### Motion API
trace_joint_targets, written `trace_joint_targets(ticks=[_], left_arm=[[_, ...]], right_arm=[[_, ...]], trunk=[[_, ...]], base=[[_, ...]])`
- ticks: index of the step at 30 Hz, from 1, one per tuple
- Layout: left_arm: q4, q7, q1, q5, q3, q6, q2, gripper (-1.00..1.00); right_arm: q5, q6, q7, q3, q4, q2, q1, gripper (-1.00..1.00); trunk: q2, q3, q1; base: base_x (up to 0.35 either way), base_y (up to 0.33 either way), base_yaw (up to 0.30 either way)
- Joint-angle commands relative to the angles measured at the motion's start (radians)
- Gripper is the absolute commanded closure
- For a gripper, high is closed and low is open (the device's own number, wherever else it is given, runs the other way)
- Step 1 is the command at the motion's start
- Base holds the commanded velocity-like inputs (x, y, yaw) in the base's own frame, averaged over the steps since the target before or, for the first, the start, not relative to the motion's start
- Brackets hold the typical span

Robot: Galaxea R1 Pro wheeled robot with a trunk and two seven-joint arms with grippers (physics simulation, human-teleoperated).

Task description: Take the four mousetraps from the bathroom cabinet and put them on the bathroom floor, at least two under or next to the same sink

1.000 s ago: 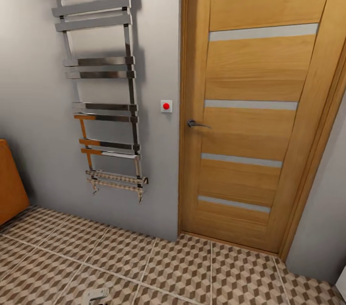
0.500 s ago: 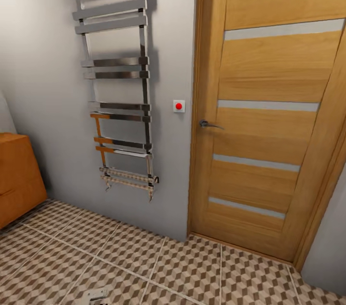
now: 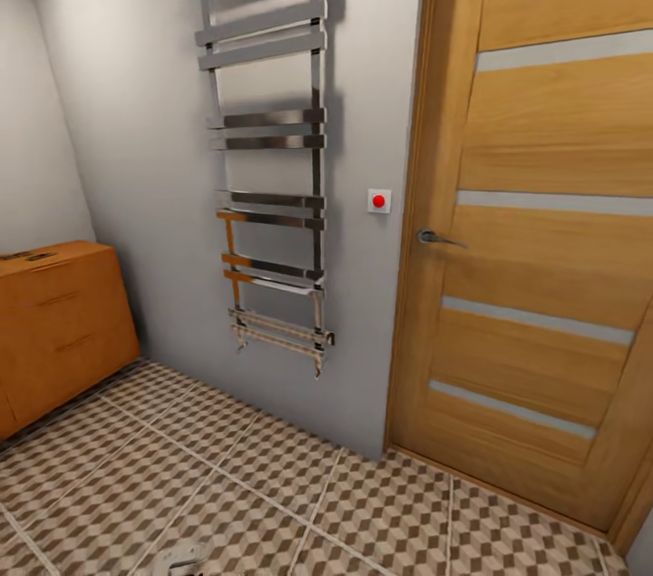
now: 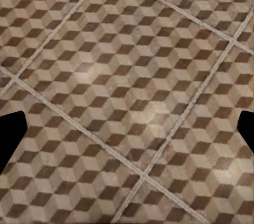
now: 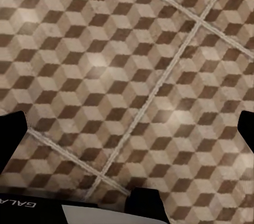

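- Orange-brown wood marks the cabinet (image 3: 54, 322), low against the left wall in the head view, its drawer fronts and slim bar handles facing the room; its near end is cut off by the frame edge.
- A small dark shape lies on the cabinet's top near the left edge; it is too small to tell what it is.
- The bathroom floor (image 3: 272, 485) spreads out in front, brown, beige and cream cubes with pale grout lines, bare between the cabinet and the door.
- A chrome towel rail (image 3: 268, 141) climbs the grey wall beside the cabinet, its top running out of the picture.
- Just right of the rail sits a white switch plate with a red button (image 3: 379, 200), and beyond it a tall wooden door (image 3: 544, 222) with pale horizontal strips and a metal lever handle (image 3: 435, 238); the door is closed and its right side is cut off.
- At the bottom edge of the head view a bit of pale grey robot hardware (image 3: 181, 555) pokes in, mostly cropped.
- The left gripper (image 4: 127, 128) shows its dark fingertips at opposite edges of the left wrist view, spread wide with nothing but tile between them.
- The right gripper (image 5: 127, 128) looks the same in the right wrist view: tips far apart, empty, over tile, with a dark and white part of the robot's body at the lower edge.
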Motion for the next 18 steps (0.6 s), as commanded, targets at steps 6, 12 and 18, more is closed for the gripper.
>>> trace_joint_targets(ticks=[6,12,18], left_arm=[[0.001,0.002,-0.001,0.008,-0.009,-0.003,0.0,-1.0],[0.001,0.002,-0.001,0.007,-0.009,-0.003,0.0,-1.0],[0.001,0.002,-0.001,0.008,-0.009,-0.003,0.0,-1.0]], right_arm=[[0.004,-0.004,-0.007,0.007,0.003,0.0,-0.001,-1.0],[0.004,-0.004,-0.006,0.007,0.003,0.0,-0.001,-1.0],[0.004,-0.004,-0.006,0.007,0.003,0.0,-0.002,-1.0]], trunk=[[-0.001,-0.001,0.0],[-0.001,-0.001,0.0],[-0.001,-0.001,0.0]], base=[[0.0,0.0,0.275],[0.0,0.0,0.275],[0.0,0.0,0.275]])
